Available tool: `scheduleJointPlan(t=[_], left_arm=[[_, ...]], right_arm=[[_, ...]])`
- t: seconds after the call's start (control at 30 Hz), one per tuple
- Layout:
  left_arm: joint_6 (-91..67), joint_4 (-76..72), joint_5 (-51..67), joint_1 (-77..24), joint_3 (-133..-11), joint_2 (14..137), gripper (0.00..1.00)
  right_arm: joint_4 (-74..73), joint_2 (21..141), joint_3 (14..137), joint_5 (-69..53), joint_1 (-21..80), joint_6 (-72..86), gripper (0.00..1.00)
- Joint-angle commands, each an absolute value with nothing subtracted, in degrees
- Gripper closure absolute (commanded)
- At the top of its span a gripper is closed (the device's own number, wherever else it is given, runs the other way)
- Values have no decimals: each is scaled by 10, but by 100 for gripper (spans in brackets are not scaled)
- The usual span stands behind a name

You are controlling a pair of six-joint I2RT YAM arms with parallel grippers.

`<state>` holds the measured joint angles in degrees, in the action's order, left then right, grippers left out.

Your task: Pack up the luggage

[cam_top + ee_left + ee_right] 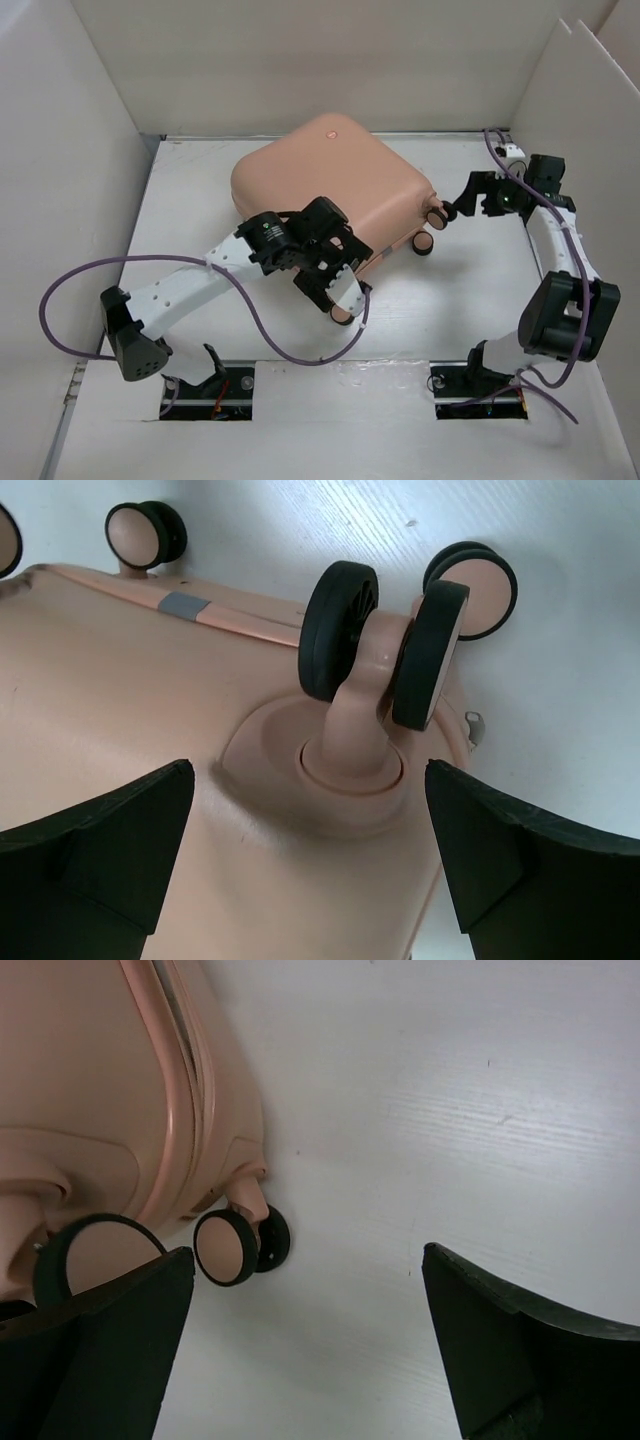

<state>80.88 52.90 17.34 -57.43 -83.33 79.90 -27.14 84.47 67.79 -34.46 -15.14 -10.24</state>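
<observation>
The luggage (pixel 330 175) is a salmon-pink hard-shell suitcase lying flat and closed at the middle back of the table. Its dark-and-pink wheels (pixel 430 228) point right. My left gripper (pixel 340 292) is open over the near right corner of the shell. In the left wrist view its fingers straddle the shell (pixel 120 710) just below a twin wheel (pixel 385 650), holding nothing. My right gripper (pixel 455 205) is open beside the wheels. In the right wrist view it hovers over bare table, with wheels and the shell's seam (pixel 90 1080) at its left.
White cardboard walls (pixel 70 150) enclose the table on the left, back and right. A purple cable (pixel 250 300) loops from the left arm across the near table. The right arm's cable (pixel 500 160) runs by the back right corner.
</observation>
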Motion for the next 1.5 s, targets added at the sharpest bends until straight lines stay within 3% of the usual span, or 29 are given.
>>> scheduleJointPlan(t=[0.0,0.27,0.37,0.4,0.43,0.5,0.6,0.77,0.87,1.0,1.1,1.27,1.37,1.47], left_arm=[[860,493,179,-587,-809,808,2],[832,434,168,-611,-707,802,4],[783,378,142,-617,-693,817,13],[783,373,136,-617,-693,823,22],[774,373,136,-617,-693,830,55],[763,403,136,-617,-716,848,100],[692,426,131,-617,-752,861,100],[541,362,131,-601,-758,850,100],[408,283,99,-588,-777,855,100],[284,260,61,-565,-851,908,100],[206,266,81,-519,-935,961,100],[95,192,38,-497,-964,997,100],[57,174,13,-490,-996,1023,100],[19,168,0,-474,-1040,1058,100]], right_arm=[[-258,814,643,-335,-162,-90,0],[-229,848,600,-308,-175,-56,0],[-203,868,595,-321,-175,-50,0],[-196,874,595,-321,-175,-44,0],[-196,885,595,-321,-175,-44,1],[-196,900,595,-309,-175,-44,1],[-193,933,600,-315,-175,-49,7],[-153,1000,643,-321,-130,-31,29],[-153,1072,742,-349,-89,-25,37],[-152,1140,877,-374,-20,-18,57],[-110,1172,951,-424,-27,31,72],[-115,1156,1003,-396,-79,42,74],[-81,1088,909,-390,-126,32,74],[-39,1022,815,-390,-138,-4,65]])
